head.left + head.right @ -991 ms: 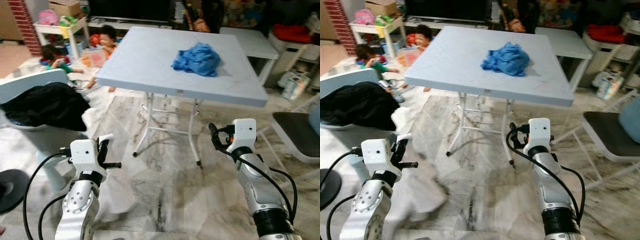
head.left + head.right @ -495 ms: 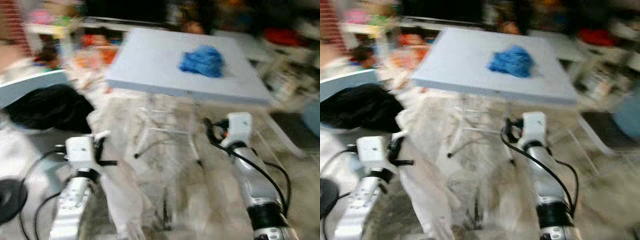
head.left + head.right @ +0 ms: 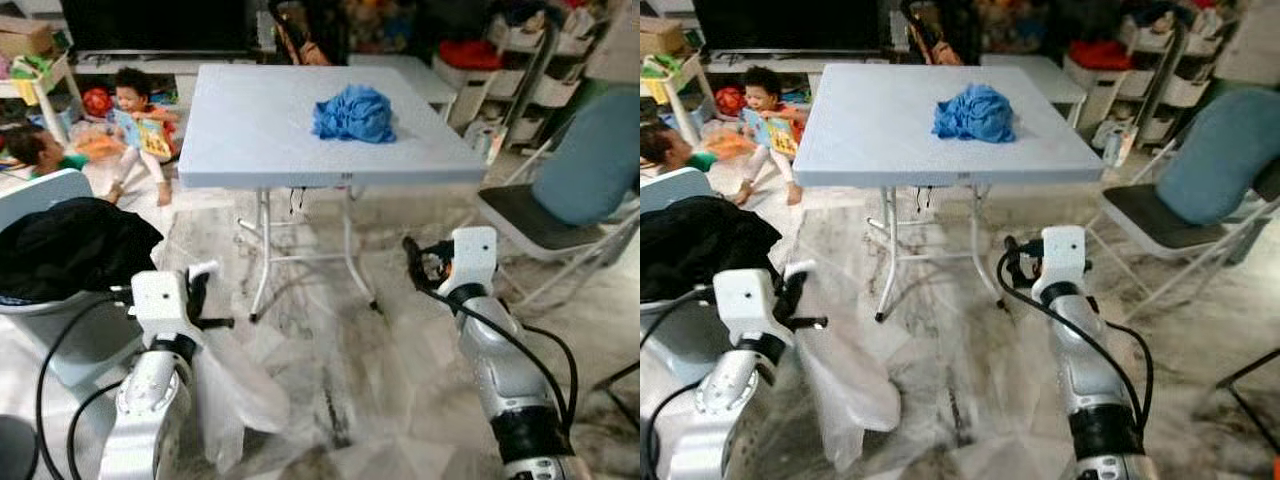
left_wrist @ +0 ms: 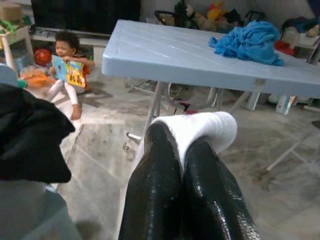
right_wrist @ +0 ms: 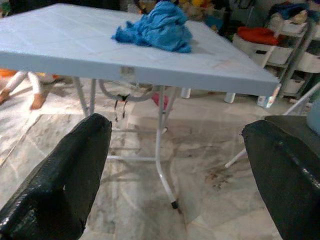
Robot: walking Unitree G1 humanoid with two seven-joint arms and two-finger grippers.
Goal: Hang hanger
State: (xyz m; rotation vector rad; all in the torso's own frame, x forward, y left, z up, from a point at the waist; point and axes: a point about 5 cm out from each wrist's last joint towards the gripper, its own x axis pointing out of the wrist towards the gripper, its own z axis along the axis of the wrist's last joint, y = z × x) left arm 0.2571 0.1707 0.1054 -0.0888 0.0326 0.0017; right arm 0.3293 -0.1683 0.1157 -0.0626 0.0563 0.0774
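Right now your left claw [image 4: 182, 165] is pressed closed on a white cloth, which droops from the claw down to the marble floor [image 3: 380, 370]. That claw sits low on your left, just beside a pale chair [image 3: 45, 190] draped with black clothing [image 3: 70, 245]. Your right claw [image 5: 175, 150] hangs in the air over the floor with its two fingers [image 5: 65, 175] spread wide and nothing between them. Ahead of both arms you see the light-blue folding counter [image 3: 260, 130], with a crumpled blue cloth [image 3: 355, 112] lying on its far right part. A grey folding chair [image 3: 560, 190] stands to the right of the counter. Two children sit on the floor at the far left; one [image 3: 135, 110] holds a picture book.
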